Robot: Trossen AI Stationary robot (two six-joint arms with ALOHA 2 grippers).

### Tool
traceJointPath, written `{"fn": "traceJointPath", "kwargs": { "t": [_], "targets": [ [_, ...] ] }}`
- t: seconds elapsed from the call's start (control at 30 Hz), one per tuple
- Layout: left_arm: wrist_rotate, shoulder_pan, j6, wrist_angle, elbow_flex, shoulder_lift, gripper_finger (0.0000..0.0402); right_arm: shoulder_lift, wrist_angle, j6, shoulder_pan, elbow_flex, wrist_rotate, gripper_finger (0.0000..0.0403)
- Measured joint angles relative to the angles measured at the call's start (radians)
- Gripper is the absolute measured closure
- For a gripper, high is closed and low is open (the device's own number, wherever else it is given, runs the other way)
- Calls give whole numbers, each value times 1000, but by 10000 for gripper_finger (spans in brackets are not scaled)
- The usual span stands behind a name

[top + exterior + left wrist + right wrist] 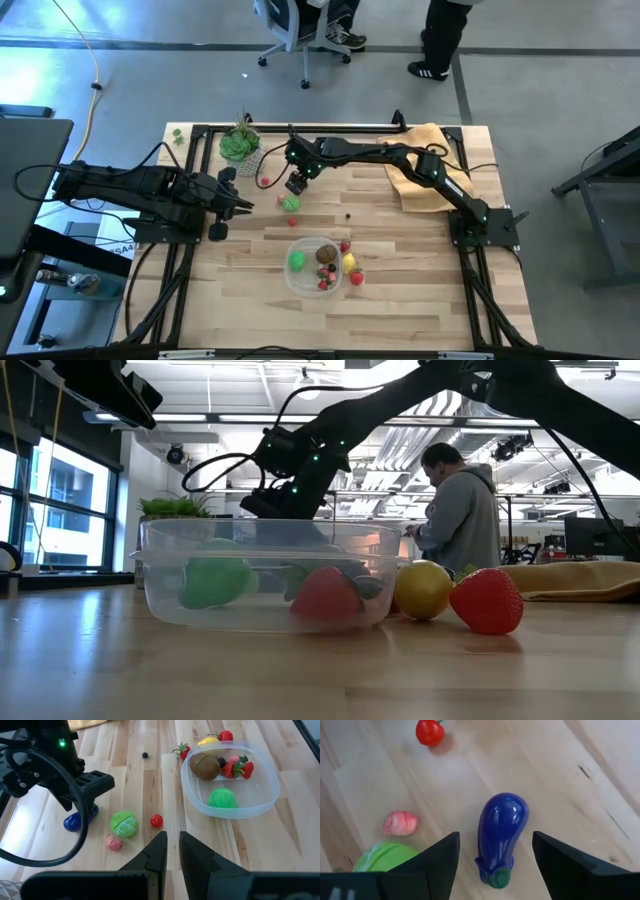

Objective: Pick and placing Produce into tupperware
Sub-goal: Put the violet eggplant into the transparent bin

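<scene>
The clear tupperware [313, 265] stands near the table's middle. It holds a green piece [222, 798], a brown kiwi [205, 765] and red strawberries [240, 768]. A lemon [349, 262] and a strawberry [357, 278] lie beside it. A purple-blue eggplant [500, 837] lies on the table further back. My right gripper [495, 840] is open above it, slanting down, one finger on either side and a gap at each. My left gripper [172, 850] is shut and hangs over the table's left part.
Near the eggplant lie a green cabbage [380, 857], a pink piece [400, 823] and a red tomato [430, 732]. A potted plant [238, 143] stands at the far left and a yellow cloth [430, 165] lies at the far right. A person [465, 510] stands beyond the table.
</scene>
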Motion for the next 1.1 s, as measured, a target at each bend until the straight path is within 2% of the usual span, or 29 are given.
{"fn": "traceJointPath", "kwargs": {
  "t": [0.23, 0.9, 1.1],
  "targets": [
    [0, 0, 0, 0, 0, 0, 362, 1, -3, 0, 7, 0, 7, 182],
    [0, 0, 0, 0, 0, 0, 362, 38, 3, 54, 14, -1, -4, 183],
    [0, 0, 0, 0, 0, 0, 362, 38, 11, 54, 13, -1, 25, 183]
  ]
}}
